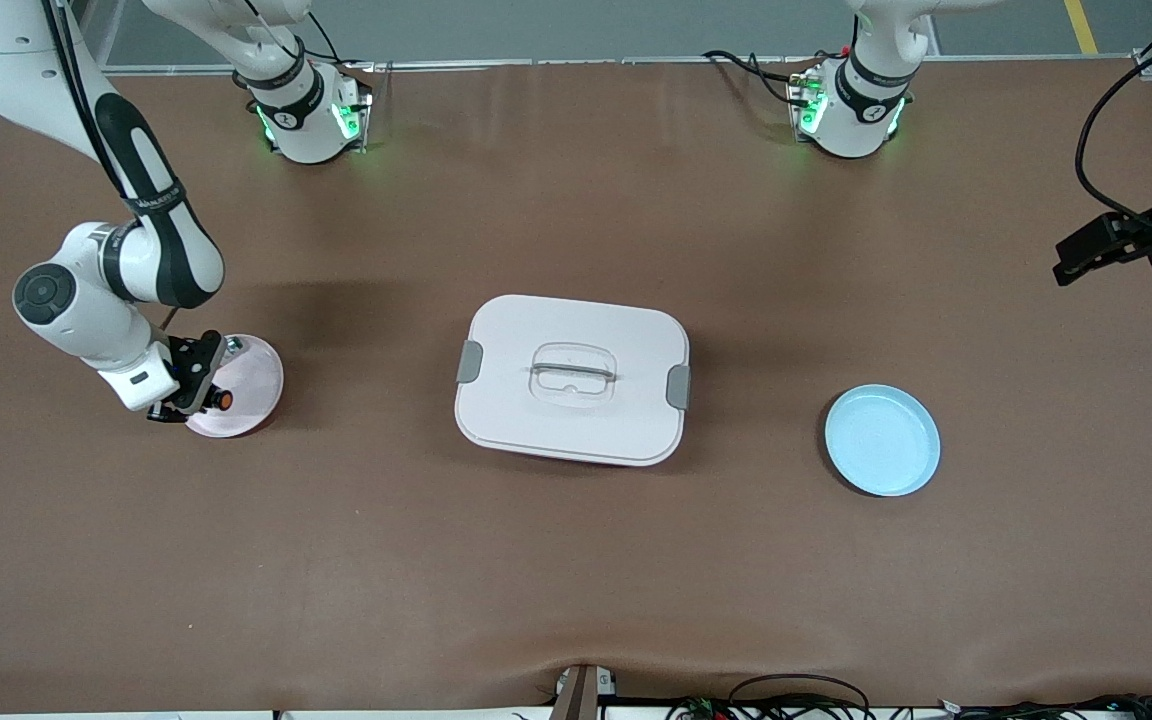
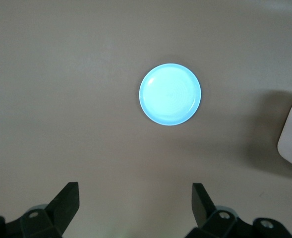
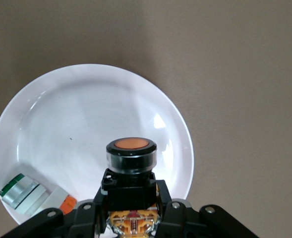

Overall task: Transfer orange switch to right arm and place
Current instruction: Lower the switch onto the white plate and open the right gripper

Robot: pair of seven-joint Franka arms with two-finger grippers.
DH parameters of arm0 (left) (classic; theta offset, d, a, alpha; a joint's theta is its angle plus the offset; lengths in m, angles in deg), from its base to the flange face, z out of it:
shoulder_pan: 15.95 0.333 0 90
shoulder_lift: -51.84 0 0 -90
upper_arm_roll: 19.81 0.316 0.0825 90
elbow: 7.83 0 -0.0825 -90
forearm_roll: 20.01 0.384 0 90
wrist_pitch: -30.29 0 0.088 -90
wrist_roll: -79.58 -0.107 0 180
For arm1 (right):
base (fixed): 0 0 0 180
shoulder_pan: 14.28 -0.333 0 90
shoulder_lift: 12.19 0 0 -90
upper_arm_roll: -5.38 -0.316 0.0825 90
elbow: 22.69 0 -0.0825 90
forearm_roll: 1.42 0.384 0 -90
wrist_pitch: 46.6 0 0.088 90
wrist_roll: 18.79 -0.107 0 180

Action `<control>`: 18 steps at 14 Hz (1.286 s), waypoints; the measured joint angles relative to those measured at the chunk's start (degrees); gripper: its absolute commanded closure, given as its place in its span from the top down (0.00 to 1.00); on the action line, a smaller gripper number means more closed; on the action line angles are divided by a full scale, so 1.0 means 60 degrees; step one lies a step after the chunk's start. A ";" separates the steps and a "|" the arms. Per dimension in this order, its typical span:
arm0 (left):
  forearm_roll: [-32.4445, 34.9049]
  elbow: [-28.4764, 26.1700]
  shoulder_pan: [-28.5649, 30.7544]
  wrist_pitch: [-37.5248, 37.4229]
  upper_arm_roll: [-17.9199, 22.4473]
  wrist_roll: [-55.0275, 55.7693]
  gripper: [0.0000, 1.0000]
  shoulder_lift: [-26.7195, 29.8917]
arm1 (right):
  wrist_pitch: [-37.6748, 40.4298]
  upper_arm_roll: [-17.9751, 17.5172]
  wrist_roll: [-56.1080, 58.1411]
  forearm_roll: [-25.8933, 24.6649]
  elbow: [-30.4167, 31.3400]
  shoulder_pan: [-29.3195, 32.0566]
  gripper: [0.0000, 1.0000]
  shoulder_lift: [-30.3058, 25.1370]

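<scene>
Orange-capped, the orange switch [image 3: 131, 154] is sitting clamped in your right gripper [image 3: 130, 198], which is hovering over the pink plate [image 1: 254, 372] at the right arm's end of the tabletop [image 1: 576, 560]. A small silver piece [image 3: 27, 196] is lying in that plate. Your left gripper [image 2: 135, 203] is moving, fingers wide and empty, high above the blue plate [image 2: 170, 94], beside the white lidded box [image 1: 572, 378].

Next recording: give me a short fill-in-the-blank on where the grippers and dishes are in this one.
1. The right gripper is shut on the ____.
2. It holds that part over the ____ plate.
3. The left gripper is ____ and holds nothing.
4. The lidded box stands between the pink plate and the ____ plate.

Missing words: orange switch; pink; open; blue
</scene>
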 measured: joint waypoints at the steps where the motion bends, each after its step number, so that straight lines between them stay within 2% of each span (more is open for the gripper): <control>1: -0.0002 -0.0159 -0.0017 0.0000 0.0000 0.0000 1.00 0.0165 | -0.0064 -0.0006 0.0001 0.0000 0.0066 0.0000 0.00 0.0061; 7: -0.0009 -0.0778 -0.0128 0.0054 -0.0081 0.0000 1.00 0.0518 | -0.0595 -0.0086 0.0007 0.0000 0.0316 -0.0032 0.00 0.0347; 8: -0.0009 -0.0823 -0.0137 0.0137 -0.0099 0.0000 1.00 0.0518 | -0.0597 -0.0091 0.0008 0.0000 0.0325 -0.0032 0.04 0.0349; 10: -0.0009 -0.0886 -0.0139 0.0320 -0.0105 0.0000 1.00 0.0518 | -0.0598 -0.0092 0.0008 0.0000 0.0327 -0.0032 0.31 0.0349; 11: -0.0009 -0.0923 -0.0139 0.0345 -0.0108 0.0000 1.00 0.0518 | -0.0599 -0.0092 0.0008 0.0000 0.0329 -0.0032 0.63 0.0349; 12: -0.0010 -0.0965 -0.0140 0.0355 -0.0114 0.0000 1.00 0.0517 | -0.0599 -0.0092 0.0007 0.0000 0.0329 -0.0032 1.00 0.0349; 18: -0.0010 -0.1087 -0.0131 0.0502 -0.0115 0.0000 1.00 0.0517 | -0.0603 -0.0092 0.0006 0.0000 0.0310 -0.0032 1.00 0.0342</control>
